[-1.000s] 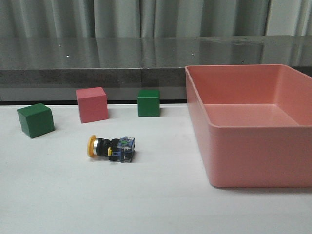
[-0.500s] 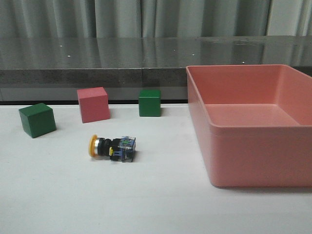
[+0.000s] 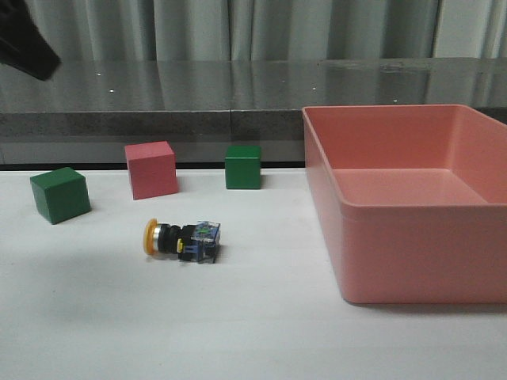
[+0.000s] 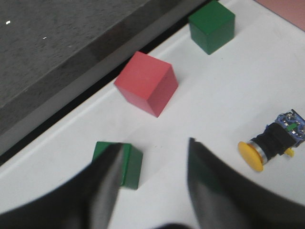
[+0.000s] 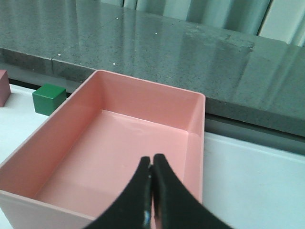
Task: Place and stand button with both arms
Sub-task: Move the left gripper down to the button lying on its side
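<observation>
Button on its side on the white desk, yellow cap toward the left green cube, clear base block toward the pink bin. Nothing touching it.

Left jaws: apart, nothing between them, hovering above the desk. Near green cube just beyond the gap, partly hidden by one finger. Pink cube farther out ahead of the jaws; second green cube beyond that. Button off to one side of the jaws, well apart from the fingertips.

Front view: a black part of the left arm shows at the upper left corner.

Right jaws: pressed together, holding nothing, above the bin.
</observation>
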### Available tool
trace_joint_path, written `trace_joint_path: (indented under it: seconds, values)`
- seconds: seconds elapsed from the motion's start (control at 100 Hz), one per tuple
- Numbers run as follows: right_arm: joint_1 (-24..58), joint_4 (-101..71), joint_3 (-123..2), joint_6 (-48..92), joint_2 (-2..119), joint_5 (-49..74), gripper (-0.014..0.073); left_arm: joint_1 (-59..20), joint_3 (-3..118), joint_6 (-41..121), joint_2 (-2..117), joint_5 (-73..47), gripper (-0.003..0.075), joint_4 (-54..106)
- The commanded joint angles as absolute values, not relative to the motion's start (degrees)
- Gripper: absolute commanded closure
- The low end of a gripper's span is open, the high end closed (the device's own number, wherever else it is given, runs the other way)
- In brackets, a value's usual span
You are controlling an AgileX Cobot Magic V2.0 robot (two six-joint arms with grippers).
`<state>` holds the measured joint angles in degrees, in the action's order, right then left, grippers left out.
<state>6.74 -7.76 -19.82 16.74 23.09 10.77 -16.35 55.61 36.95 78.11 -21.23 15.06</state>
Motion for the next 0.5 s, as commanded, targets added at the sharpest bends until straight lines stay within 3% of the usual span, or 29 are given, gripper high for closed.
trace_joint_path:
  seconds: [0.0, 0.03, 0.33, 0.49]
  values:
    - [6.36, -7.99, -21.37, 16.8, 23.18, 6.46, 0.0703, -18.86, 57.84, 38.45, 79.46, -13.85, 0.0041, 16.05]
    - [6.36, -7.99, -21.37, 16.8, 23.18, 6.46, 0.0703, -19.22, 57.84, 38.45, 80.21, -11.92, -0.0003, 16.05]
    - [6.36, -7.99, -21.37, 16.8, 23.18, 6.46, 0.0703, -20.36, 57.84, 38.24, 86.5, -7.67, 0.0139, 22.17]
    - [6.36, -7.99, -21.37, 16.8, 23.18, 6.46, 0.0703, -20.36, 57.84, 38.36, 88.53, -8.81, 0.0155, 23.25]
